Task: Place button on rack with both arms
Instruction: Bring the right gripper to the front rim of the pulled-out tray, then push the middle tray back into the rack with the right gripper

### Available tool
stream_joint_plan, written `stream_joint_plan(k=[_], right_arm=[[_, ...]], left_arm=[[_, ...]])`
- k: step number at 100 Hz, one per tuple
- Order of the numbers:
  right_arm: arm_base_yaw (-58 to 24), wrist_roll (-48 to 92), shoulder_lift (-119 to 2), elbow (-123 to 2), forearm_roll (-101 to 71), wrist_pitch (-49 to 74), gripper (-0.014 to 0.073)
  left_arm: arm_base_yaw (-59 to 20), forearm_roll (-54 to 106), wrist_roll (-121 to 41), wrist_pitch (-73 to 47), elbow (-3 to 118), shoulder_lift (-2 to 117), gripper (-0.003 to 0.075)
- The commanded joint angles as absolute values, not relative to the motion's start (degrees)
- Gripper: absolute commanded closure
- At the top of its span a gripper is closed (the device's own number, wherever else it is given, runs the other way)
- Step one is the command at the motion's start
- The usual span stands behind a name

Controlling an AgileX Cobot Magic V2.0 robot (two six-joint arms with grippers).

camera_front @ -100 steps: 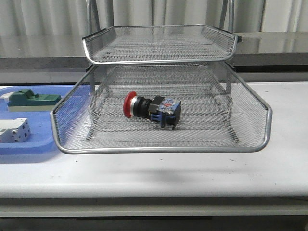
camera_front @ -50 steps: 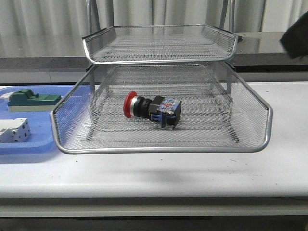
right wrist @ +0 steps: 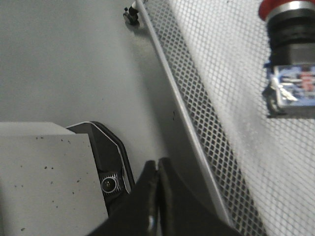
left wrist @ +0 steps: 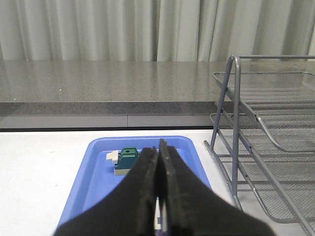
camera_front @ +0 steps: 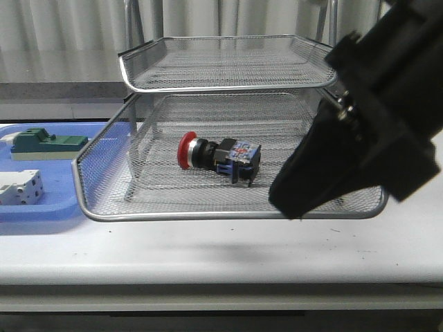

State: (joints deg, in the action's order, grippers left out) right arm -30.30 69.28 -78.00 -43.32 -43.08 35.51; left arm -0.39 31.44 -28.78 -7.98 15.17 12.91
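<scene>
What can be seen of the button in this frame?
The button lies on its side on the mesh floor of the rack's pulled-out lower tray, red mushroom head pointing left, black cylindrical body behind it, and a blue-and-black rear block at its right end. It looks plastic. Only the mesh touches it; the right gripper, shut, sits apart at the tray's front right.

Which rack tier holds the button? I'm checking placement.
The lower, pulled-out tier of the rack holds the button, lying on its side. The upper tier holds nothing visible.
</scene>
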Motion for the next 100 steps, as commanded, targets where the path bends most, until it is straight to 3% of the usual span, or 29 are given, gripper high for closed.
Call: stream_joint_plan(k=[1,31,100], right_arm=[[-32.6,70.0,-79.1,-45.1,-42.7,32.3,0.0655],[-37.8,70.0,-85.6,-45.1,-39.6,27.3,0.0655],[-34.0,70.0,-94.0,-53.9,-39.2,18.7,0.0655]], left_arm=[[-0.5,32.2,-28.1,-3.9,16.7,13.5,0.0740],[-0.5,32.2,-28.1,-3.9,16.7,13.5,0.0740],[-0.5,32.2,-28.1,-3.9,16.7,13.5,0.0740]])
